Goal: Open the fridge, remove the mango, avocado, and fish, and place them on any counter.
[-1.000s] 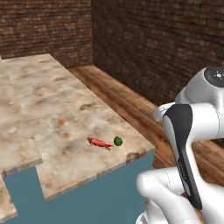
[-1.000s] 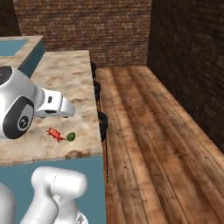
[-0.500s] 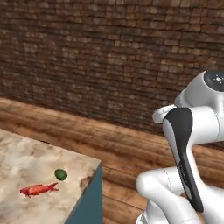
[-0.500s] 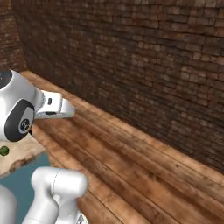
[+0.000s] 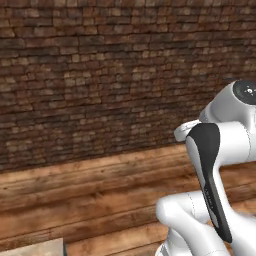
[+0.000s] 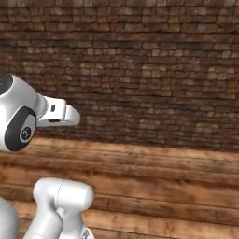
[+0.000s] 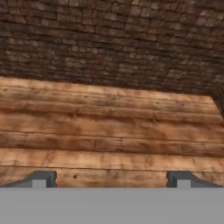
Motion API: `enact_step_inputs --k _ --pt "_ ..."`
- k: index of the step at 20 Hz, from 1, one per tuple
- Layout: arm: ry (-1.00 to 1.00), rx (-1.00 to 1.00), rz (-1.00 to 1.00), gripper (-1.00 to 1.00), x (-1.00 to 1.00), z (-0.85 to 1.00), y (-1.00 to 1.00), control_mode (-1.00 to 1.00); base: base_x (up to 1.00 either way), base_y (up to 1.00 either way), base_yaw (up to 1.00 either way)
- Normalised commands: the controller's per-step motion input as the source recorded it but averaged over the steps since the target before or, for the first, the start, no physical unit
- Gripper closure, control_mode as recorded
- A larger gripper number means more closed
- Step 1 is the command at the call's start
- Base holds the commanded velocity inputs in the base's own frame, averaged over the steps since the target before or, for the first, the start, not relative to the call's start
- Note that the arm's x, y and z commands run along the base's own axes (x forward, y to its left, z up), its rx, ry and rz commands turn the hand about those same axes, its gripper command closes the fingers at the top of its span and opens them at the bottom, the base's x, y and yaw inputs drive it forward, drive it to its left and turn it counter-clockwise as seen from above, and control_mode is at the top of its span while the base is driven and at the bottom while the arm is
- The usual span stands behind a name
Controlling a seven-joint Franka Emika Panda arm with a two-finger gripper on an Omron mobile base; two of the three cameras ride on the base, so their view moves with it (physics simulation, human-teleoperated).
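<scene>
Apparently the base is facing a brick wall (image 6: 154, 70) over plank floor (image 7: 109, 131), the gripper (image 7: 111, 178) is gaping wide and carrying nothing, and with a counter (image 5: 30, 248) corner barely peeking, the next move is finding the fridge.

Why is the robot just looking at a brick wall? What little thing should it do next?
Probably keep turning the base until the fridge comes into view. The cameras face a brick wall and wooden floor, with just a corner of the counter at the lower left. The end effector is open and holds nothing, so there is nothing to reach for here.
</scene>
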Motion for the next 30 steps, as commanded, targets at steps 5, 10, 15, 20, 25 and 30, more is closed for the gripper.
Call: enact_step_inputs --k 5,10,15,20,25,30 --pt "0.0 0.0 0.0 -1.0 0.0 0.0 0.0 1.0 0.0 -0.01 -0.97" --pt "0.0 0.0 0.0 -1.0 0.0 0.0 0.0 1.0 0.0 0.0 -0.97" --pt "0.0 0.0 0.0 -1.0 0.0 0.0 0.0 1.0 0.0 -0.11 -0.95" --pt "0.0 0.0 0.0 -1.0 0.0 0.0 0.0 1.0 0.01 -0.19 -0.92" --pt "0.0 0.0 0.0 -1.0 0.0 0.0 0.0 1.0 0.27 -0.33 -0.75" --pt "0.0 0.0 0.0 -1.0 0.0 0.0 0.0 1.0 0.34 -0.07 -0.18"
